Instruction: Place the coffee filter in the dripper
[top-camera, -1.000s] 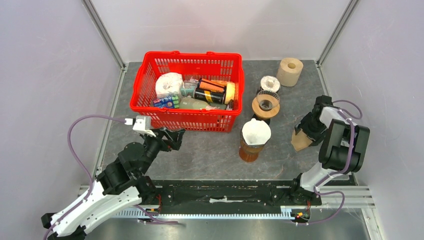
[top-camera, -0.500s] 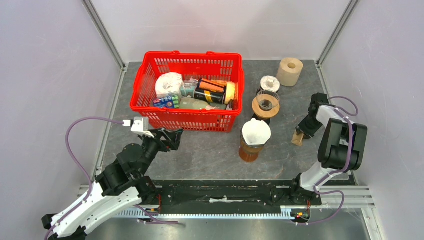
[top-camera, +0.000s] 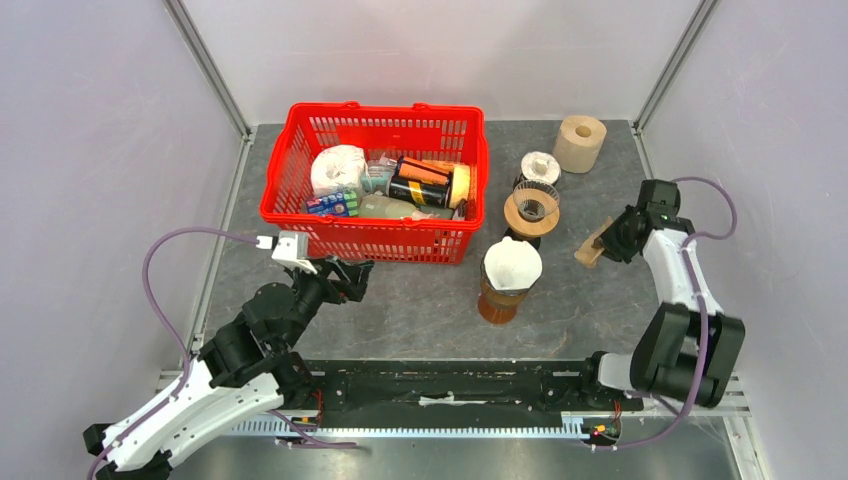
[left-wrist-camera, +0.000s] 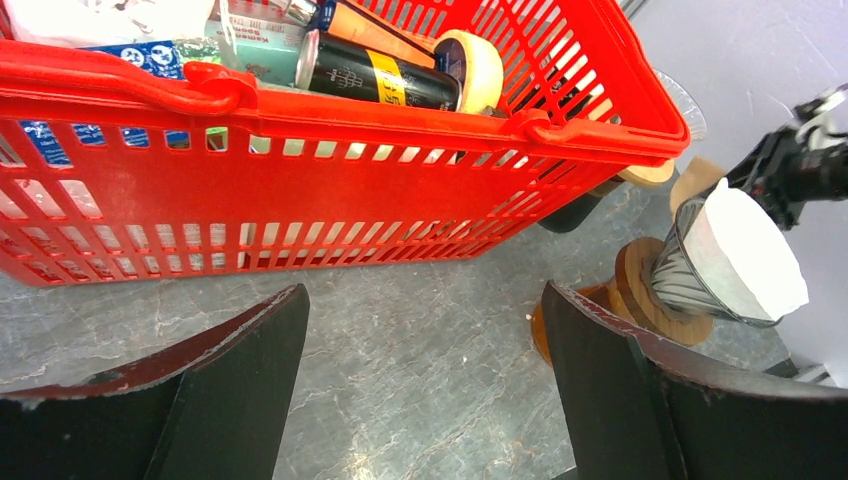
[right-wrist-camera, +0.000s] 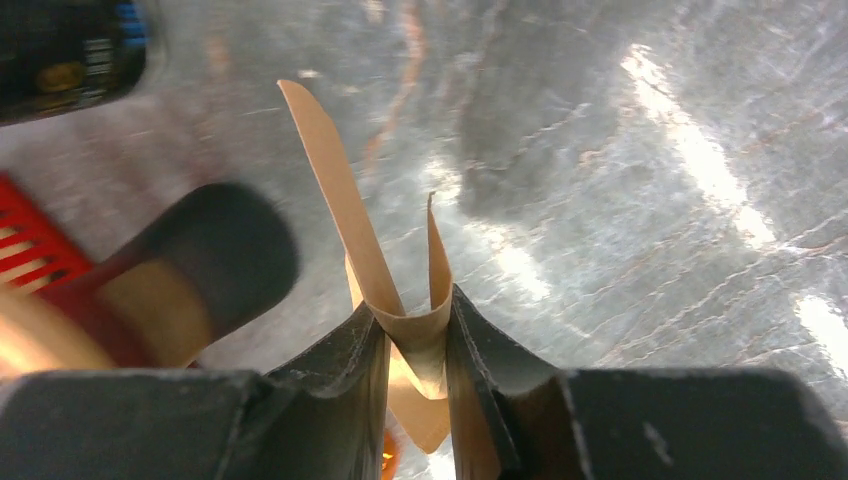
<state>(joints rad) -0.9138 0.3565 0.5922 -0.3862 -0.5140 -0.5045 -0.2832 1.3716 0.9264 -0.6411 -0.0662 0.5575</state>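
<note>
The left gripper (top-camera: 345, 272) hangs with fingers spread before the basket (top-camera: 400, 240), well apart from the work; the empty dripper (top-camera: 531, 210) stands behind the one lined with white paper (top-camera: 512, 265); near its right side, off the table, the brown filter (top-camera: 589, 249) is pinched flat in the right gripper (top-camera: 610, 241), the nearer arm; the carry, I judge, runs leftward.

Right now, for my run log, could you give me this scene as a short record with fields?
right tool: shut on the folded brown paper coffee filter
left tool: open, empty, facing the red plastic basket
wood-collared dripper: no filter seen inside
ribbed dripper on amber glass server: white paper filter in it
filter position: right of both drippers, not yet in either
</note>
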